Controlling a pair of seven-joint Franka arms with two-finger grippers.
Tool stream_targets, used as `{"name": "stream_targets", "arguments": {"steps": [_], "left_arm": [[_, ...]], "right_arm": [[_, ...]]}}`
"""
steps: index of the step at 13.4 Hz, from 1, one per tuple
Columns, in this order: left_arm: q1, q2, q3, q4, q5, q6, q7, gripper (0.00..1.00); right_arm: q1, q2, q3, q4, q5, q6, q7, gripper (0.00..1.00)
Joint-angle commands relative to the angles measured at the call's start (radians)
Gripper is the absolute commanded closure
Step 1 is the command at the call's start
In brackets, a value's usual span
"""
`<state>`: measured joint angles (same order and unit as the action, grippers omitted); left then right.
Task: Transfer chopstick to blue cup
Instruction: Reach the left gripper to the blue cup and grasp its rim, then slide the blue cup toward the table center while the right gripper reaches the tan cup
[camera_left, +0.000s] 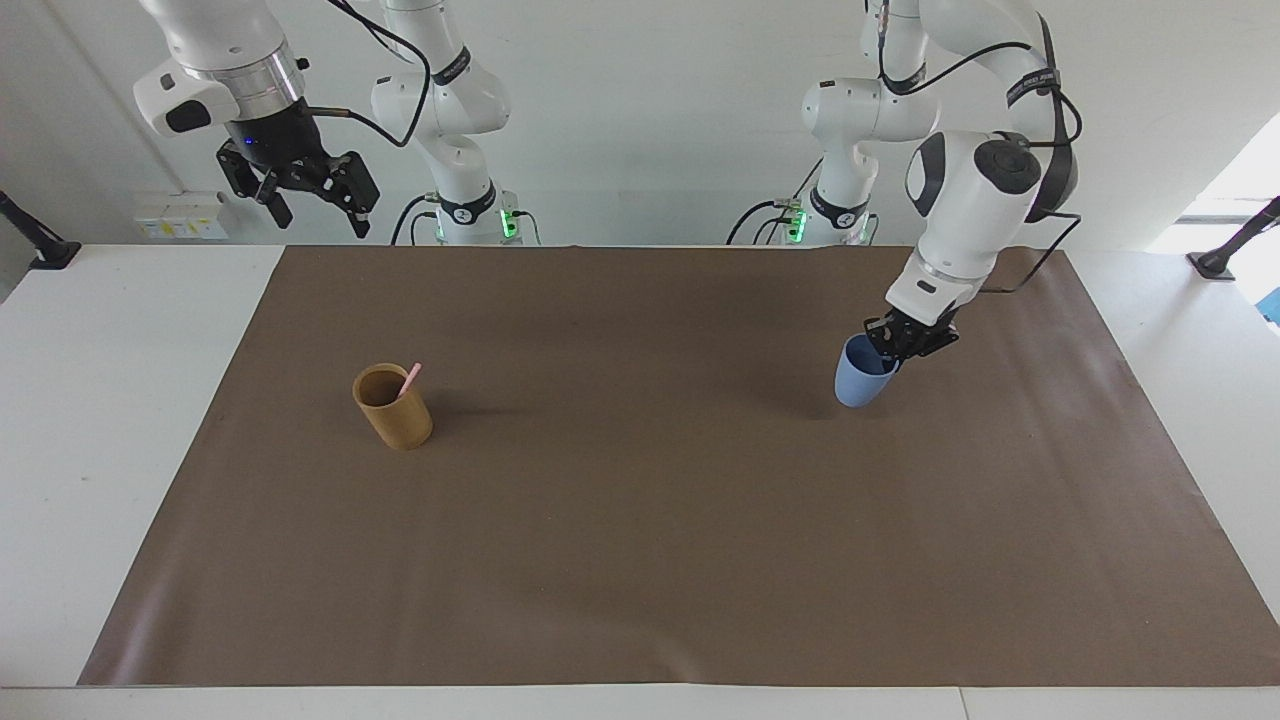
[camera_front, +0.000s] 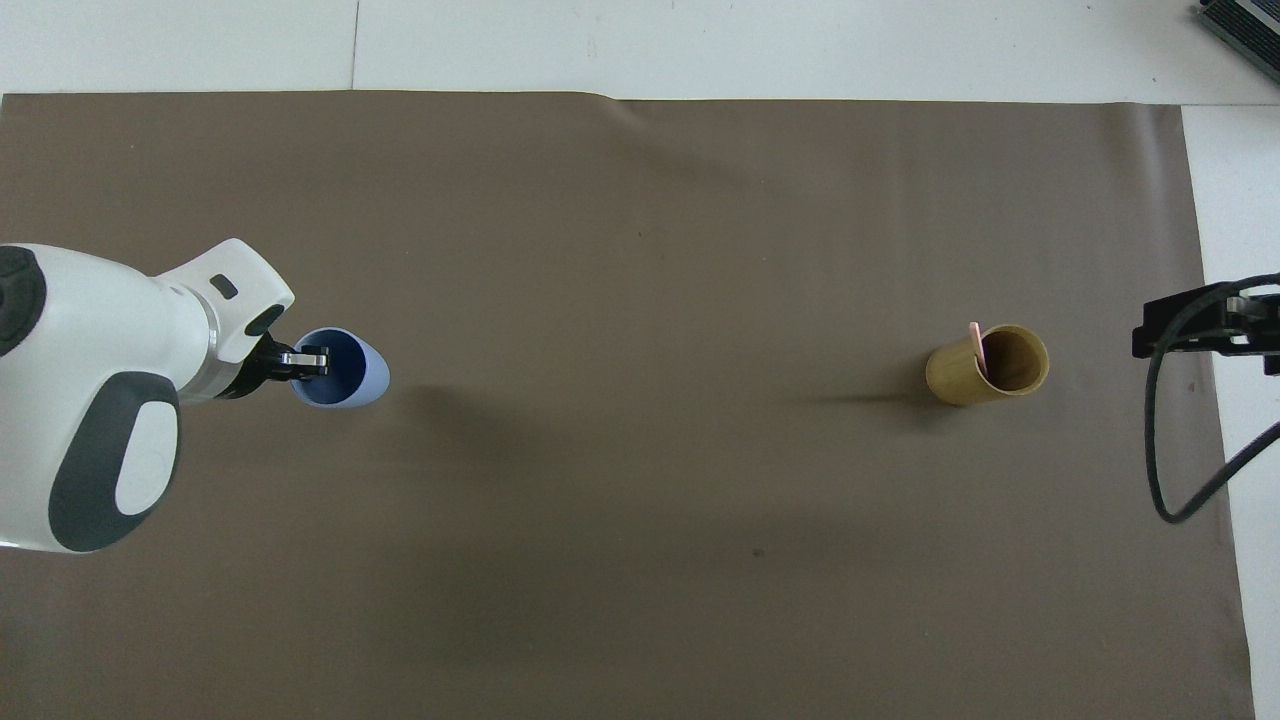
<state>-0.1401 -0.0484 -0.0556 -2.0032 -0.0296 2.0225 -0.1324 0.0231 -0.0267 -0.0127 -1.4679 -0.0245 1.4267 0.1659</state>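
Two cups: blue cup (camera_left: 862, 372), tan cup (camera_left: 393, 405); one chopstick (camera_left: 409, 380).

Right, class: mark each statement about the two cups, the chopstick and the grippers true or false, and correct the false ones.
1. The chopstick stands in the tan cup. True.
2. The left gripper is shut on the blue cup at its rim. True.
3. The right gripper holds the chopstick. False: it waits open, raised at its own end of the table, holding nothing.
4. The blue cup lies on its side on the brown mat. False: it is tilted in the left gripper.
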Motion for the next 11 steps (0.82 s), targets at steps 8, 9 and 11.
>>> {"name": "stream_targets", "arguments": {"steps": [8, 9, 11], "left_arm": [[-0.393, 0.200, -0.009, 0.176, -0.012, 0.079, -0.518, 1.00], [-0.438, 0.228, -0.007, 0.163, -0.012, 0.088, -0.533, 1.00], [-0.452, 0.225, -0.009, 0.117, -0.012, 0.152, -0.532, 1.00]], "right_arm": [[-0.014, -0.025, 0.007, -0.034, 0.005, 0.011, -0.026, 0.00], [-0.014, -0.025, 0.007, -0.034, 0.005, 0.011, -0.026, 0.00], [-0.014, -0.025, 0.007, -0.034, 0.005, 0.015, -0.025, 0.00]]}}
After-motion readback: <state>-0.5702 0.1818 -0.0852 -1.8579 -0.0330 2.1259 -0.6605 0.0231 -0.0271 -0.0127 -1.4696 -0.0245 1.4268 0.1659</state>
